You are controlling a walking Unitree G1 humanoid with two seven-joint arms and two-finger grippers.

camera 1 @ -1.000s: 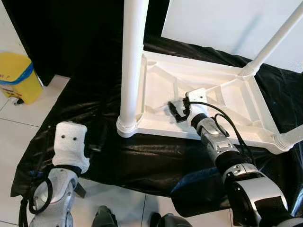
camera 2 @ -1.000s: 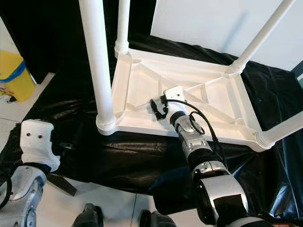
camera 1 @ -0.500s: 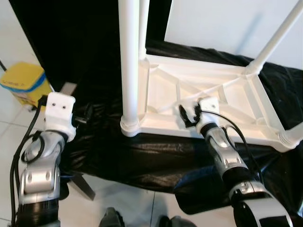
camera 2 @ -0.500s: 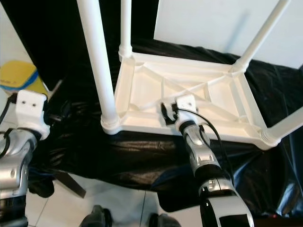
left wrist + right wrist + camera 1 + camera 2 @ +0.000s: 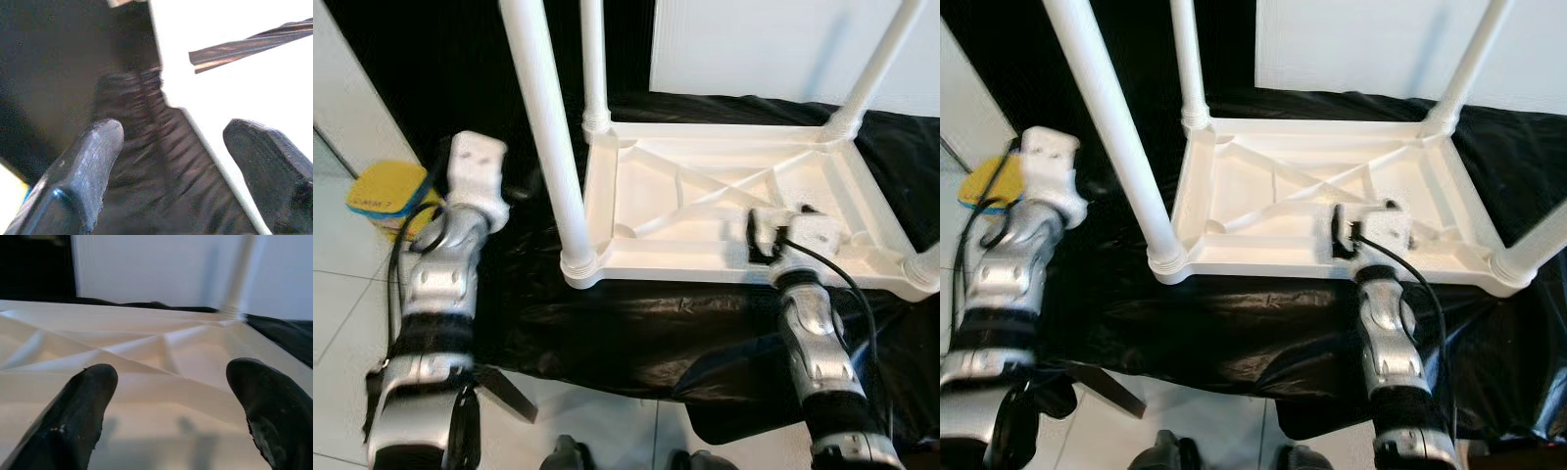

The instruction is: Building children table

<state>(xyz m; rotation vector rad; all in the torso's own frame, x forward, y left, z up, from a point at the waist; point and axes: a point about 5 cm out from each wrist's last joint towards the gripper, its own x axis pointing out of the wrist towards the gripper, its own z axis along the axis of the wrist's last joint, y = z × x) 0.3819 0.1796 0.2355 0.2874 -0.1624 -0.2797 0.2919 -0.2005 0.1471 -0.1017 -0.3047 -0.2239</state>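
Note:
A white children's table point(image 5: 705, 269) lies upside down on a black plastic sheet point(image 5: 636, 323), its legs pointing up. The near-left leg point(image 5: 548, 147) rises from the front left corner. My left gripper point(image 5: 176, 161) is raised beside that leg, on its left; its fingers point(image 5: 93, 171) are open, with black sheet and a white surface between them. My right gripper point(image 5: 773, 230) hovers just over the table's near rim, right of the middle. It is open, and its fingertips point(image 5: 88, 406) frame the ribbed underside.
A yellow bin point(image 5: 386, 191) stands on the tiled floor point(image 5: 342, 294) at the left. A white panel point(image 5: 754, 49) leans behind the table. Three more legs rise at the far left point(image 5: 594, 59), far right point(image 5: 876, 64) and near right point(image 5: 925, 264).
My left arm has risen from low at the left to beside the near-left leg. My right gripper has moved to the right along the table's near side. The camera has shifted too.

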